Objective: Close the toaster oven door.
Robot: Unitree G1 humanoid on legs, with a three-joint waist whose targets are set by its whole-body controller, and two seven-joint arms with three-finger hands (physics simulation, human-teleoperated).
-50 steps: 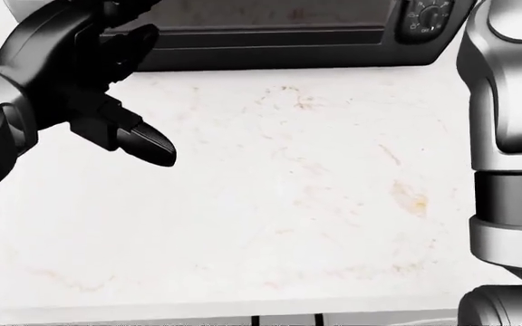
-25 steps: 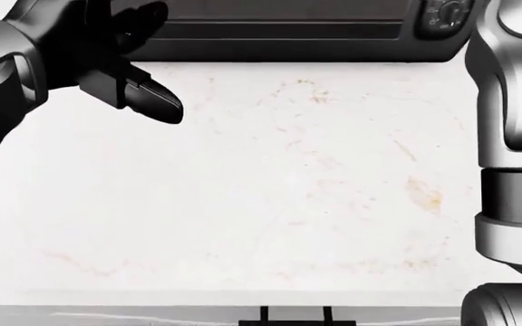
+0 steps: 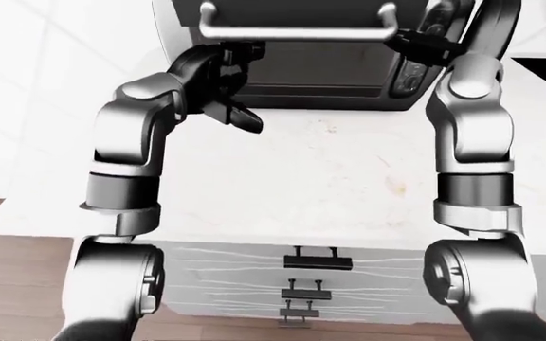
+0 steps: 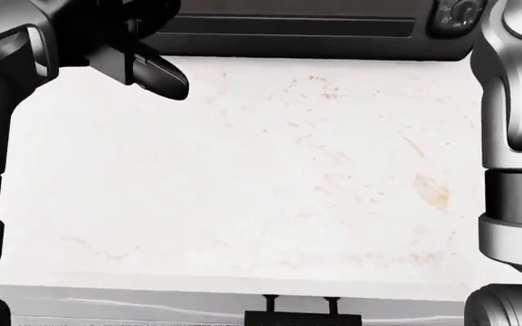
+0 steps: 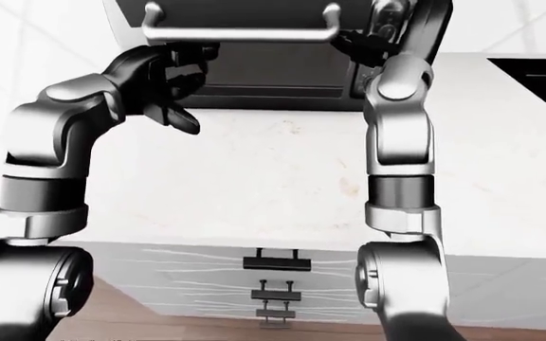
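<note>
The toaster oven (image 3: 320, 71) stands at the top of the left-eye view, at the far side of the white counter. Its door is nearly upright, with the silver handle bar (image 3: 297, 32) across the top and the knobs (image 4: 460, 12) to the right. My left hand (image 3: 228, 82) is black, fingers spread, and sits against the door's lower left part. One finger (image 4: 156, 75) hangs down over the counter. Beside the handle's right end, my right hand (image 3: 423, 41) is raised with its fingers apart, holding nothing.
The white marble counter (image 4: 270, 176) fills the head view. Drawers with dark handles (image 3: 317, 259) sit under its near edge. A black cooktop (image 5: 538, 71) lies at the right of the right-eye view. Wood floor (image 3: 7, 284) shows at lower left.
My left hand has risen toward the oven door. The oven has slid upward in the head view and the counter marks have shifted a little, so the camera has moved too.
</note>
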